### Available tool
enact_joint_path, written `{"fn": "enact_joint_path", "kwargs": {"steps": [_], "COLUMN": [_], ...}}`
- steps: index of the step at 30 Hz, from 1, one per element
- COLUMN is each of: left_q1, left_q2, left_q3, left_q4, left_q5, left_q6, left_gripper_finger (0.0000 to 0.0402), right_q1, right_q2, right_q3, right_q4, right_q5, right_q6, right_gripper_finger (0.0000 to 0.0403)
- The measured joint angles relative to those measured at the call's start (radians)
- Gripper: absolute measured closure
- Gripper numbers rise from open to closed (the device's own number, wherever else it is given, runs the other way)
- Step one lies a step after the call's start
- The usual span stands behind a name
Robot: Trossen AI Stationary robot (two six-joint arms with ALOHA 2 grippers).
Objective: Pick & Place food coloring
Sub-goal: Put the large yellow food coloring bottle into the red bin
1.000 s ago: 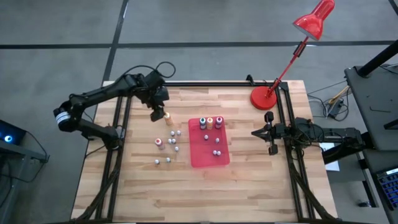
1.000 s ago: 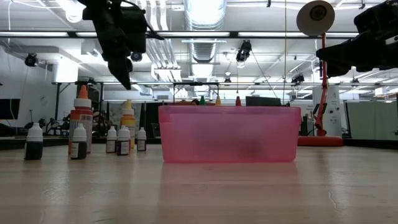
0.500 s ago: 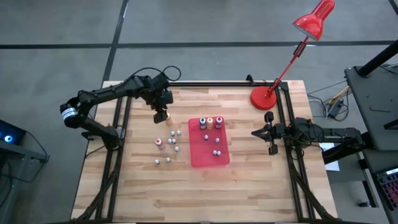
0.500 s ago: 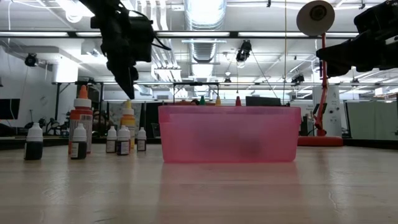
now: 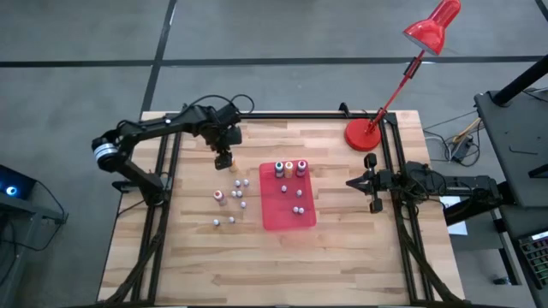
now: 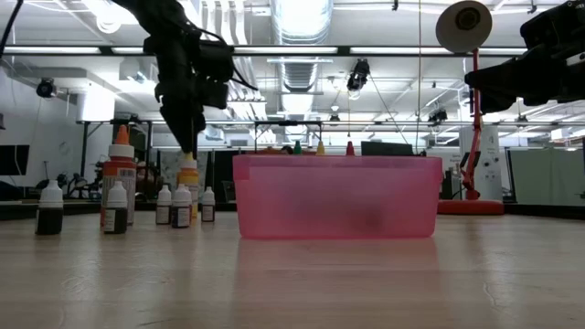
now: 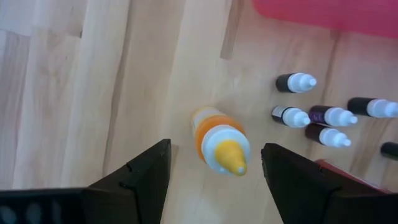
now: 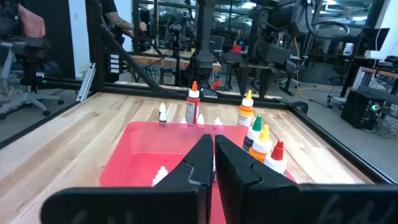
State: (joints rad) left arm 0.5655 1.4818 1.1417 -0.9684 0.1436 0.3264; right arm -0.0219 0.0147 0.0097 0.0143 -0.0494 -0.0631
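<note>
The food coloring bottles stand in a loose group (image 5: 233, 198) on the wood, left of the red tray (image 5: 276, 218); more stand inside the tray, three taller ones (image 5: 289, 168) at its far end. An orange bottle with a yellow tip (image 7: 219, 140) stands upright by itself, on the far side of the loose group. My left gripper (image 7: 216, 149) is open above it, one finger on each side and apart from it; in the low view the left gripper (image 6: 187, 142) hangs just over the bottle's tip (image 6: 188, 163). My right gripper (image 8: 211, 146) is shut, in the air at the table's right side (image 5: 353, 181).
A red desk lamp stands with its round base (image 5: 361, 134) on the far right corner, its arm slanting up to the right. A taller red-capped bottle (image 6: 119, 183) stands among the small ones. Black rails run along the table's left, far and right edges. Bare wood lies near the front edge.
My left gripper has come down, ending over the orange bottle with the yellow tip. The bottles and the tray have stayed in place.
</note>
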Motion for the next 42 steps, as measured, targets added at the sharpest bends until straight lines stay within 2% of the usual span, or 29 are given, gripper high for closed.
{"fn": "enact_joint_path", "kwargs": {"steps": [42], "left_q1": [-0.019], "left_q2": [0.014], "left_q3": [-0.067], "left_q4": [0.087], "left_q5": [-0.006], "left_q6": [-0.035], "left_gripper_finger": [0.018], "right_q1": [0.0], "right_q2": [0.0], "right_q3": [0.0], "right_q4": [0.0], "right_q5": [0.0], "right_q6": [0.001], "right_gripper_finger": [0.0394]}}
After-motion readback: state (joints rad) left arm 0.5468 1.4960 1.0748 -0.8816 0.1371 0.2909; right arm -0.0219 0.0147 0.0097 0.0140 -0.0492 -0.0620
